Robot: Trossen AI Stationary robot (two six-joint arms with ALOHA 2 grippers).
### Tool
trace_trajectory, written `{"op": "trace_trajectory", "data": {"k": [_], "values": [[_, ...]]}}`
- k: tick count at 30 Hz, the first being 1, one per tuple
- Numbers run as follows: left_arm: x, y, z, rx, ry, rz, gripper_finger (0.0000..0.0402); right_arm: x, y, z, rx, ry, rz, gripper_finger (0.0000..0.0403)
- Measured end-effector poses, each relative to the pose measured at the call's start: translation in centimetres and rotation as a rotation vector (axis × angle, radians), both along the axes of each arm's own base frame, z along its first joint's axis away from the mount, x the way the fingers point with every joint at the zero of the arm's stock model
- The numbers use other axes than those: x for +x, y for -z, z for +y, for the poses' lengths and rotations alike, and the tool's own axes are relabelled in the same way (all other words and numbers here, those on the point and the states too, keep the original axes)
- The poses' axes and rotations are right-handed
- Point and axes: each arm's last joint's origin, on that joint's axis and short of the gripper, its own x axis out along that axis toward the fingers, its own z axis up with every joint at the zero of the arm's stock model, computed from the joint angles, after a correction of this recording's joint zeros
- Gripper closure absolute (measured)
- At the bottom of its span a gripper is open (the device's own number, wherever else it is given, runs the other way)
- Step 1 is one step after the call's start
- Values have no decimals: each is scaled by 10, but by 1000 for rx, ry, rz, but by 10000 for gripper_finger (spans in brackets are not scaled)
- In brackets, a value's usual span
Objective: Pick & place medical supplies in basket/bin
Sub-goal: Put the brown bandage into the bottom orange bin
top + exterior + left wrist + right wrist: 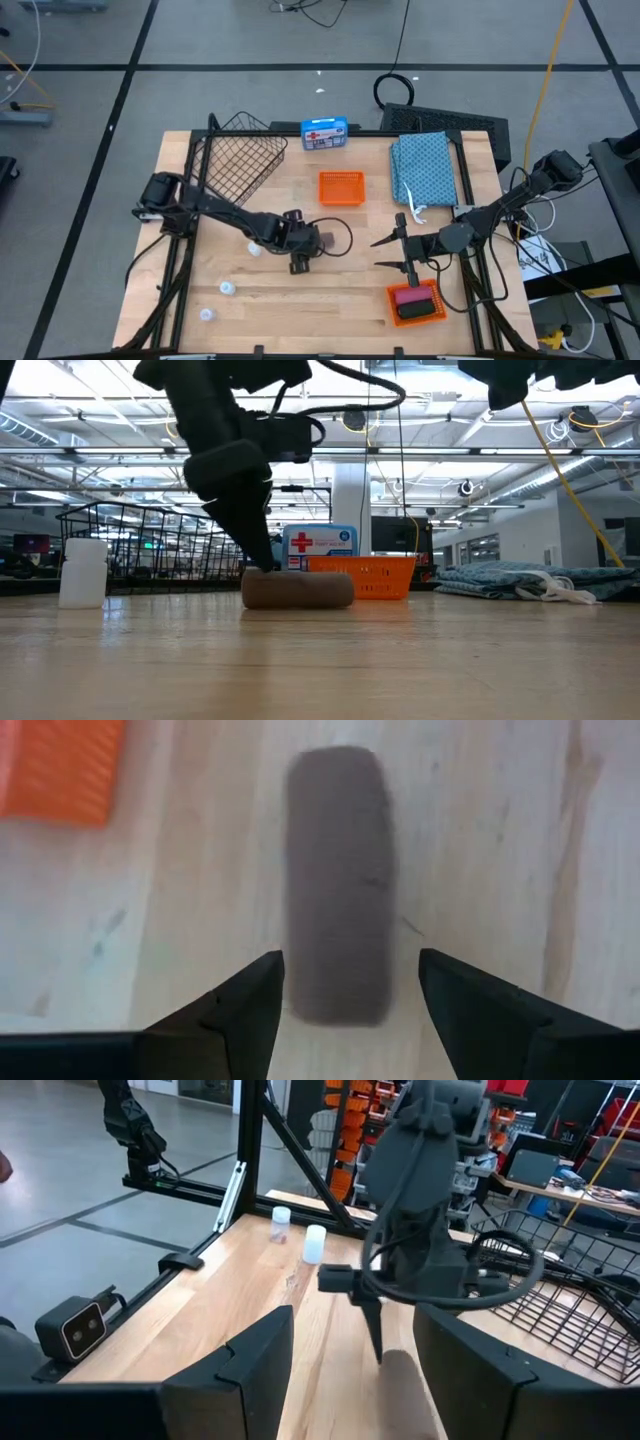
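Brown roll (pixel 338 885) lay flat on the table (pixel 300 300) near its middle, short of the wire basket (pixel 240 160) at the far left. Left gripper (pixel 350 982) was down over it, fingers spread either side of one end, not pinching. Right gripper (pixel 385 252) hung to the right, jaws spread, holding nothing, just beyond an orange tray (pixel 434 300) holding pink and black rolls.

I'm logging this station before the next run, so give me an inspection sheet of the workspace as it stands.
Surface: wooden table, mostly bare.
Job's things: brown roll lying on the table; pink roll and black roll in an orange tray; three white vials loose; teal cloth folded; wire basket holding nothing seen.
Clutter: blue first-aid box; second orange tray.
Grippers: left gripper open, fingers either side of the brown roll; right gripper open, above bare table.
Cables: black coil and yellow cable on the floor.
Surroundings: open hall, no person seen.
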Motion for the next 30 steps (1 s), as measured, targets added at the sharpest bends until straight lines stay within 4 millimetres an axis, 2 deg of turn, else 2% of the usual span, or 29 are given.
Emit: {"op": "trace_trajectory", "data": {"k": [11, 30], "values": [[-1, 14, -4, -23, 8, -95, 160, 0, 0, 0, 0, 0, 0, 206], [-8, 29, 0, 20, -30, -137, 160, 0, 0, 0, 0, 0, 0, 206]]}}
